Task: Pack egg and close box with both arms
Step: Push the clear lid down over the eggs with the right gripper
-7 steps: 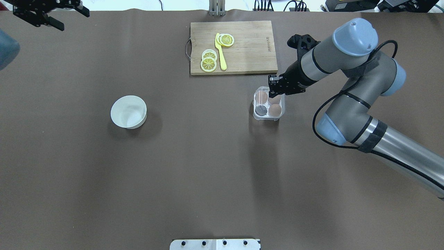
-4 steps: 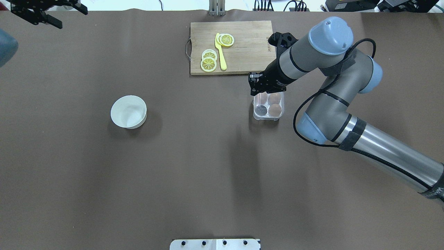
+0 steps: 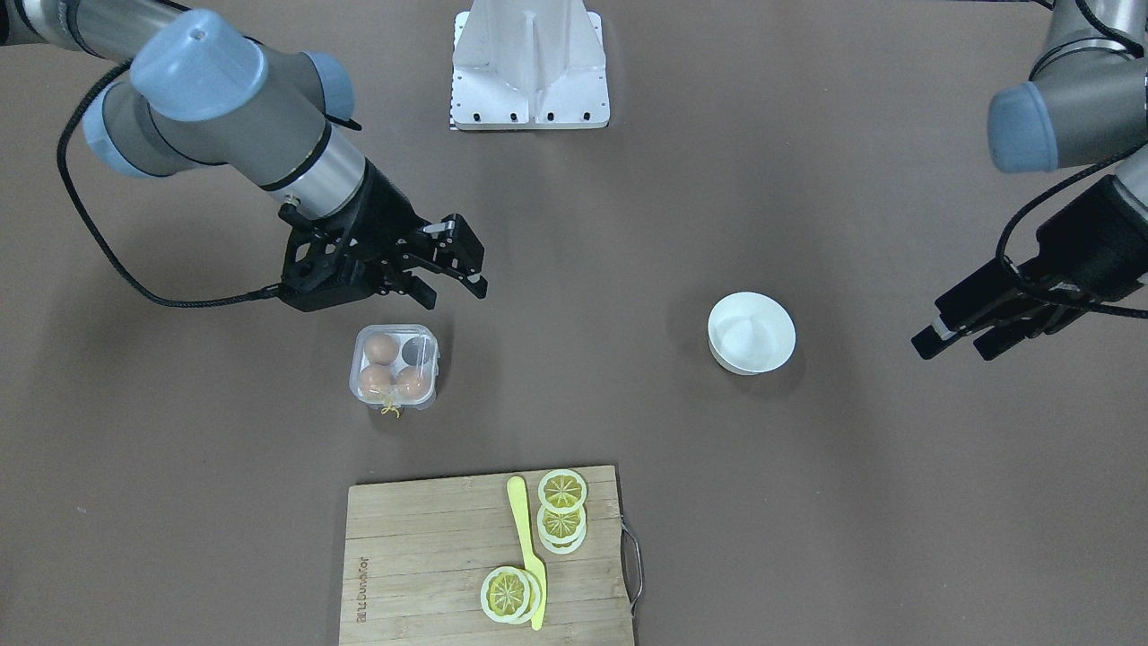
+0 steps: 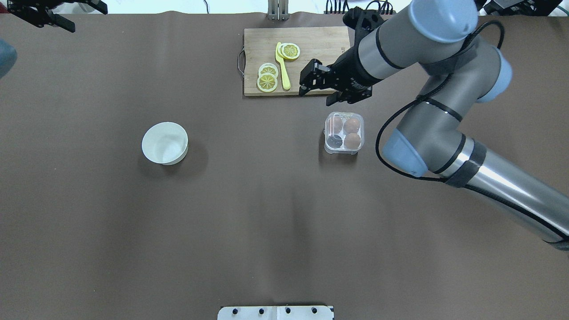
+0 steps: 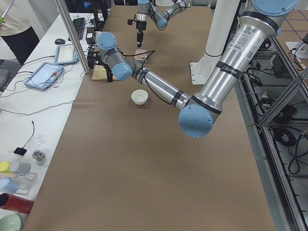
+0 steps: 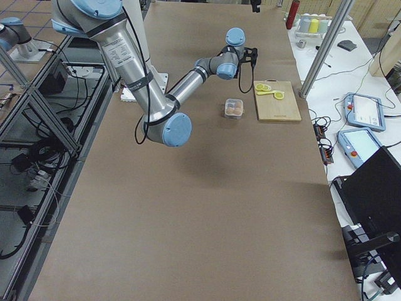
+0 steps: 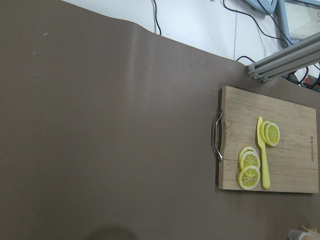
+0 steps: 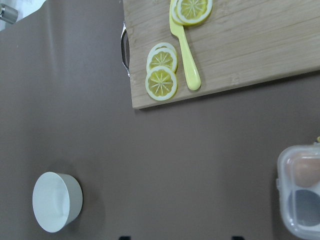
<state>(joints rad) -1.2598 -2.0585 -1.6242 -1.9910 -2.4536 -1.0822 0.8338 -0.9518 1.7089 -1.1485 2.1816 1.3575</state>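
The clear four-cell box [image 4: 344, 132] stands right of the table's middle with its lid down over the cups. It holds three tan eggs, one [image 4: 352, 141] in the near-right cell; one cell [image 4: 334, 141] is empty and grey. In the front view the box [image 3: 395, 366] shows a yellow thread [image 3: 390, 410] at its edge. My right gripper [image 4: 316, 95] is open and empty, raised beyond the box over the board's near edge; it also shows in the front view [image 3: 453, 292]. My left gripper [image 4: 84, 18] is open and empty at the far left corner [image 3: 955, 348].
A wooden cutting board [image 4: 320, 66] with lemon slices [image 4: 268, 78] and a yellow knife [image 4: 282, 66] lies at the far middle. A white bowl [image 4: 164, 143] stands left of centre. A white metal stand [image 3: 529, 67] sits at the robot's edge.
My right gripper has left the box, rising and moving left and away toward the cutting board. The box stays in place with its lid down. My left gripper drifted slightly farther into its corner.
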